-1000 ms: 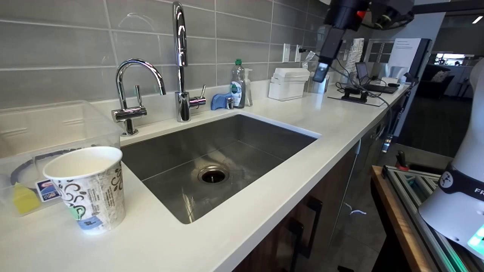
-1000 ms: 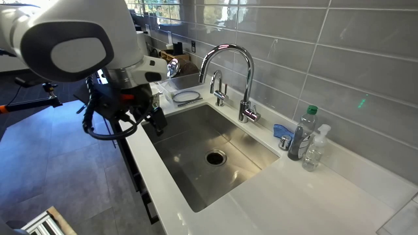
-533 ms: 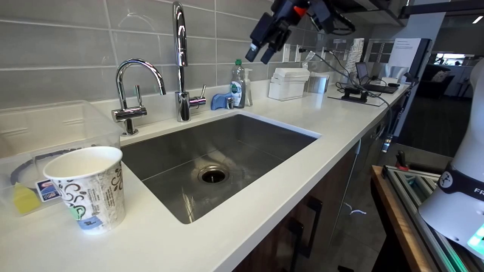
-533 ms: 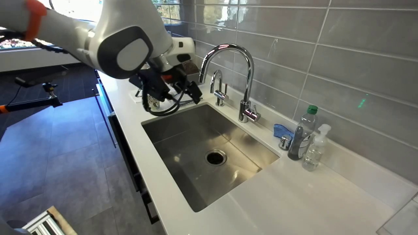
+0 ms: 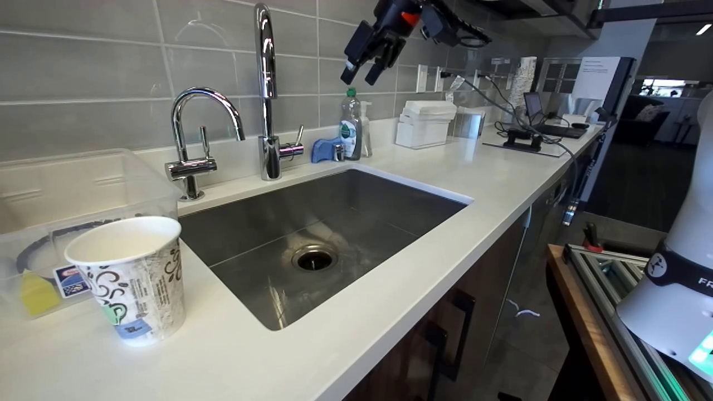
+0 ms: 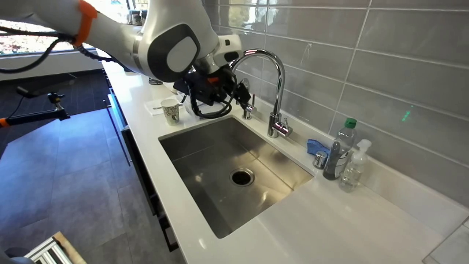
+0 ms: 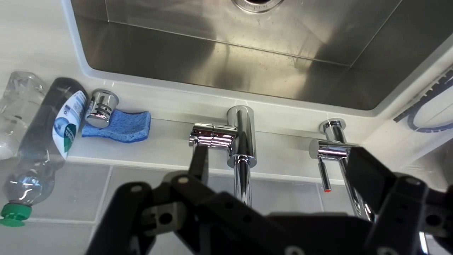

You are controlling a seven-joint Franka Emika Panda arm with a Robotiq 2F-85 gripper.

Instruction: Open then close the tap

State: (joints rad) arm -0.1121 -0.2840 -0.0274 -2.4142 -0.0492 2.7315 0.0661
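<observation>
"Where's the tall, slim, upright chrome tap (image 5: 268,111)?"

"On the white bench (image 5: 484,172), behind the rectangular stainless-steel sink (image 5: 384,234). Its small chrome side lever (image 5: 291,149) juts out low, toward the blue sponge (image 5: 323,150), with its thin stem pointing up."

"And the black two-fingered gripper (image 5: 360,77)?"

"In the air, higher than the lever and clear of the tap. It's released: the dark fingers (image 7: 368,175) stand wide apart. In the wrist view the tap's body shows between them, and one finger covers part of the lever. How near the two really are, I can't judge from these angles."

"What of the white jointed arm (image 6: 117,42)?"

"It reaches over the bench; in an exterior view its end hides the tip of the tap's spout (image 6: 256,52)."

"And round about?"

"The short chrome gooseneck faucet (image 5: 192,165) stands on the tap's far side from the sponge. Just beside the sponge is a green-capped plastic soap bottle (image 5: 351,125), then a clear pump bottle (image 6: 353,168). A white paper cup (image 5: 139,295) with a swirl pattern stands near the sink, beside a clear plastic bin (image 5: 67,186)."
</observation>
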